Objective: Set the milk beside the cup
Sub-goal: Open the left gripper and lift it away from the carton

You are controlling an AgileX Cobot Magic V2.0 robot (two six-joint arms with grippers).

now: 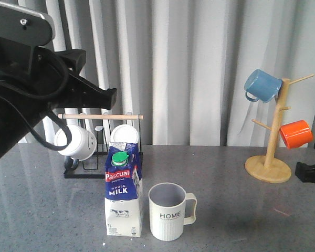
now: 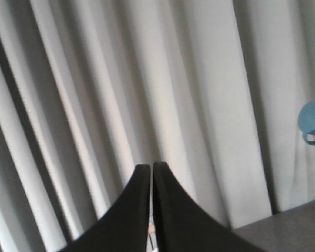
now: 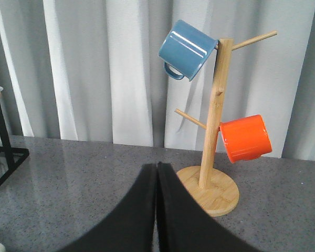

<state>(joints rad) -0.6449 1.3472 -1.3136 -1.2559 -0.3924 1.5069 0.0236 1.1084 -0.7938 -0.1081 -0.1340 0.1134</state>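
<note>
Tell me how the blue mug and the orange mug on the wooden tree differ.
The blue mug hangs from the top of the wooden tree; the orange mug hangs lower, on the opposite side. The blue mug's handle shows, pointing down; the orange mug's handle is hidden. The blue mug is slate blue, the orange one bright. Both hang tilted on pegs, clear of the table.

I read "Pascual" on a red label and "WHOLE MILK" on the blue front of the milk (image 1: 123, 195), with "1L" small near its base. The cup (image 1: 169, 211) says "HOME" in dark letters.
</note>
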